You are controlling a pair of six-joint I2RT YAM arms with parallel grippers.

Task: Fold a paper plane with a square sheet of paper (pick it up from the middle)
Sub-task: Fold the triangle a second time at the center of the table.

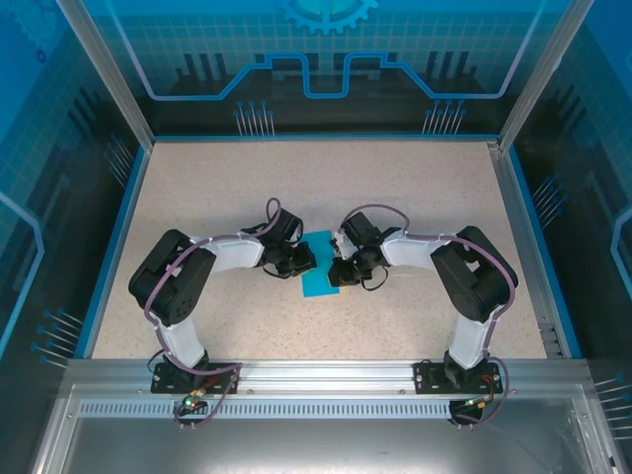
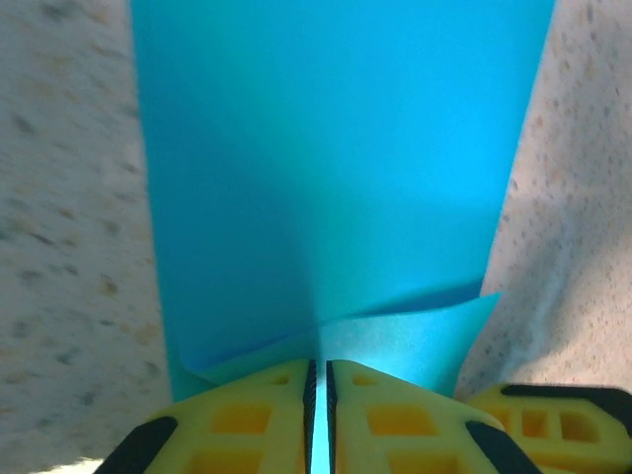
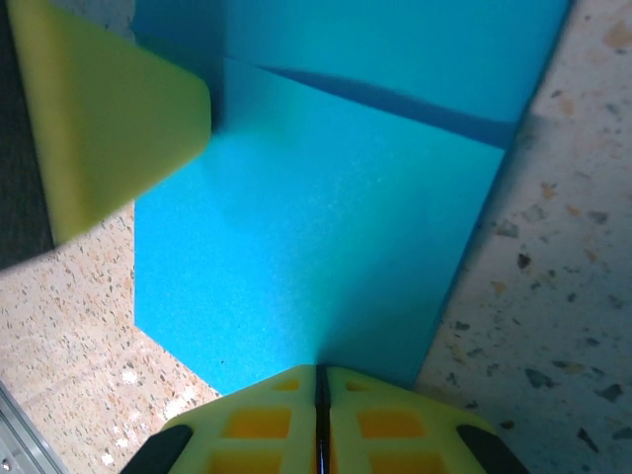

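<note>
L gripper (image 2: 318, 373) & R gripper (image 3: 318, 380) each pinched near-shut on sheet (image 2: 326, 148) edge at fingertips (prob. bracing fold for creasing).

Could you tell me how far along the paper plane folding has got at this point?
Done: the square sheet of paper carries a folded layer, its edge crossing the sheet in the right wrist view. In hand: the left gripper seems to pinch a raised flap; the right gripper is shut at the opposite edge. Remaining: no pointed dart yet; most creases likely remain.
</note>
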